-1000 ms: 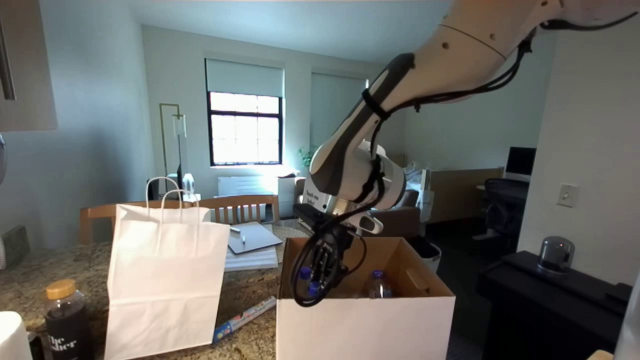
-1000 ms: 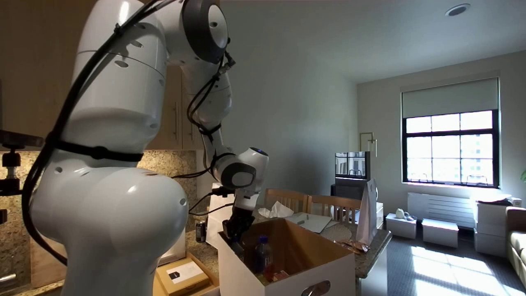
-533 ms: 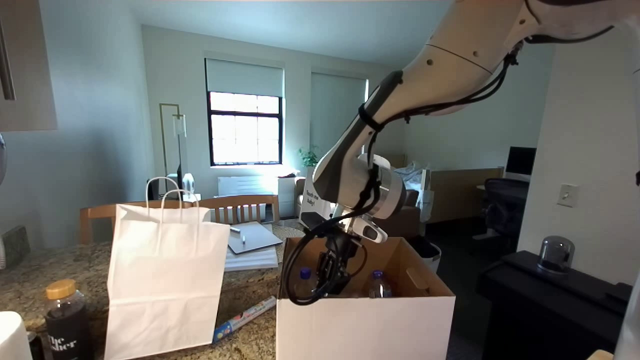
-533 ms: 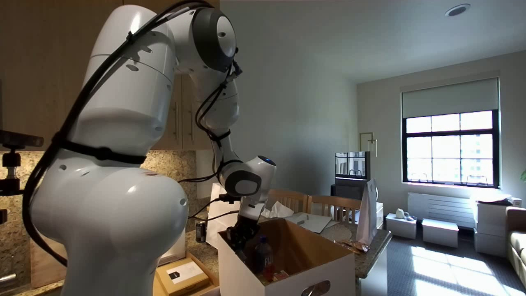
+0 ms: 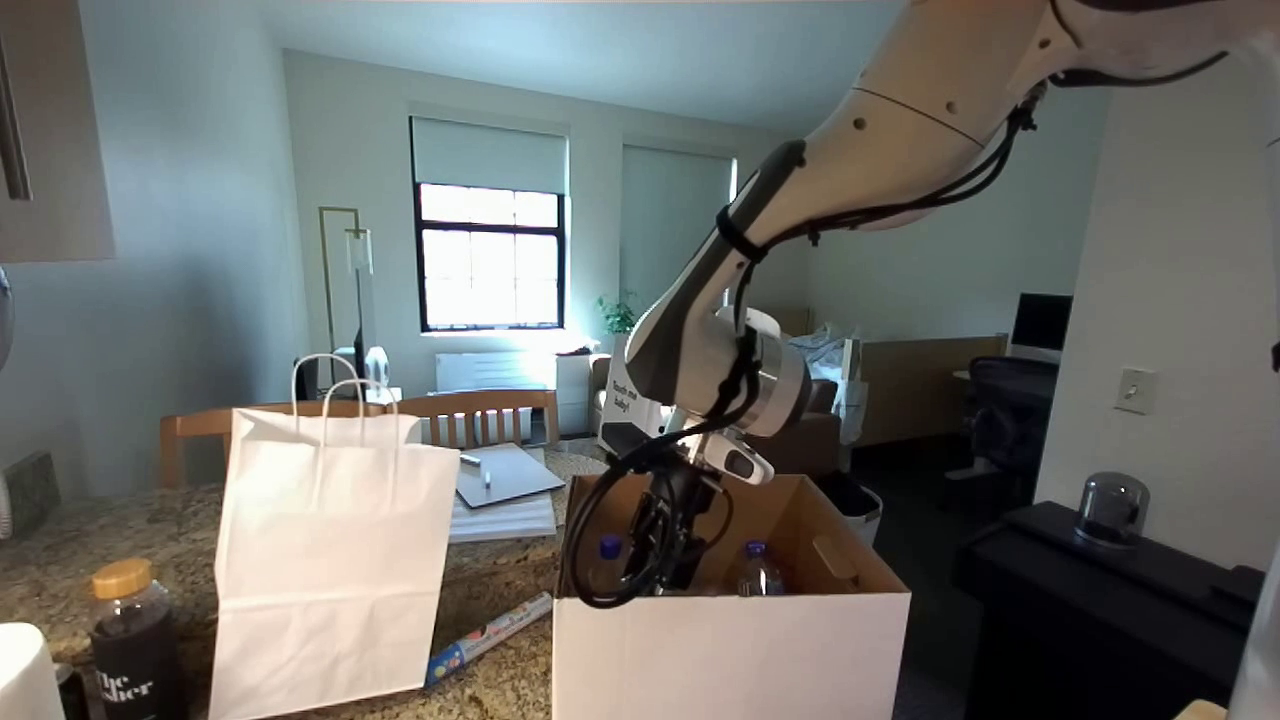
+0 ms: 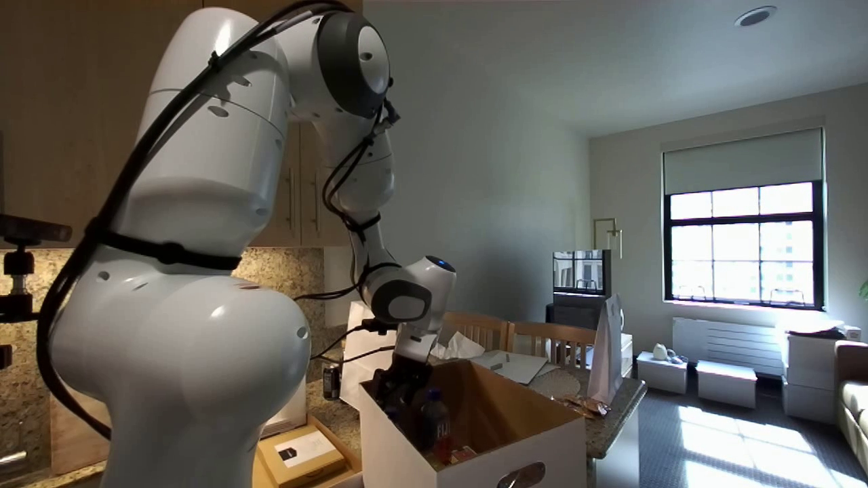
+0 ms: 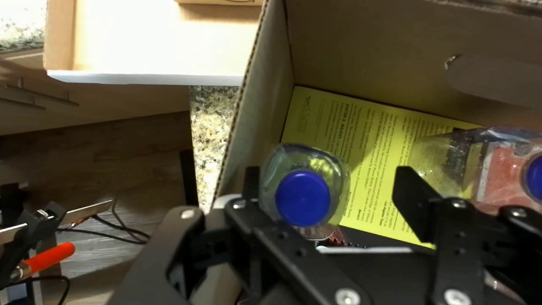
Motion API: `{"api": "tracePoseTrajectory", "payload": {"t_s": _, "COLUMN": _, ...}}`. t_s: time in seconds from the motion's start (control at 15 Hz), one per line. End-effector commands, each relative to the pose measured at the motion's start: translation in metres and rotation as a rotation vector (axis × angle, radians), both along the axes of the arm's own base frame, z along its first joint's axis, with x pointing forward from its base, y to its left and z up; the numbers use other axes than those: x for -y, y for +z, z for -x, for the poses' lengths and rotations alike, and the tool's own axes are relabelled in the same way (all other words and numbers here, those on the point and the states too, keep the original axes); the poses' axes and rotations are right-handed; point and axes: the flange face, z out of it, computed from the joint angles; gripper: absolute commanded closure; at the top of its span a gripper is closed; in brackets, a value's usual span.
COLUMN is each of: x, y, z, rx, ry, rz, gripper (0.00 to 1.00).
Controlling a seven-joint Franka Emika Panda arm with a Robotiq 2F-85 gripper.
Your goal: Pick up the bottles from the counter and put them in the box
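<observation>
two clear blue-capped plastic bottles (image 7: 305,192) inside tan white-faced cardboard box (image 5: 730,655). black fingers (image 7: 413,200) spread, one bottle between them. reads as release step; next: lift straight clear of box, don't tip bottle.

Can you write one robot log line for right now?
gripper: open, at box; nearer bottle: in box, unheld; other bottle: in box
</observation>
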Motion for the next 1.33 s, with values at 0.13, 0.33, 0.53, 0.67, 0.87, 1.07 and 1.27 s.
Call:
{"api": "tracePoseTrajectory", "payload": {"t_s": 0.13, "x": 0.001, "y": 0.023, "z": 0.008, "rx": 0.048, "ry": -0.008, "rz": 0.007, "gripper": 0.0}}
{"api": "tracePoseTrajectory", "payload": {"t_s": 0.33, "x": 0.005, "y": 0.044, "z": 0.017, "rx": 0.079, "ry": -0.014, "rz": 0.043, "gripper": 0.0}}
{"api": "tracePoseTrajectory", "payload": {"t_s": 0.53, "x": 0.011, "y": 0.07, "z": 0.03, "rx": 0.119, "ry": -0.013, "rz": 0.075, "gripper": 0.0}}
{"api": "tracePoseTrajectory", "payload": {"t_s": 0.67, "x": 0.014, "y": 0.088, "z": 0.041, "rx": 0.141, "ry": -0.001, "rz": 0.101, "gripper": 0.0}}
{"api": "tracePoseTrajectory", "payload": {"t_s": 0.87, "x": 0.016, "y": 0.11, "z": 0.057, "rx": 0.103, "ry": 0.069, "rz": 0.12, "gripper": 0.0}}
{"api": "tracePoseTrajectory", "payload": {"t_s": 1.07, "x": 0.016, "y": 0.135, "z": 0.074, "rx": 0.063, "ry": 0.121, "rz": 0.158, "gripper": 0.0}}
{"api": "tracePoseTrajectory", "payload": {"t_s": 1.27, "x": 0.015, "y": 0.164, "z": 0.086, "rx": 0.033, "ry": 0.103, "rz": 0.289, "gripper": 0.0}}
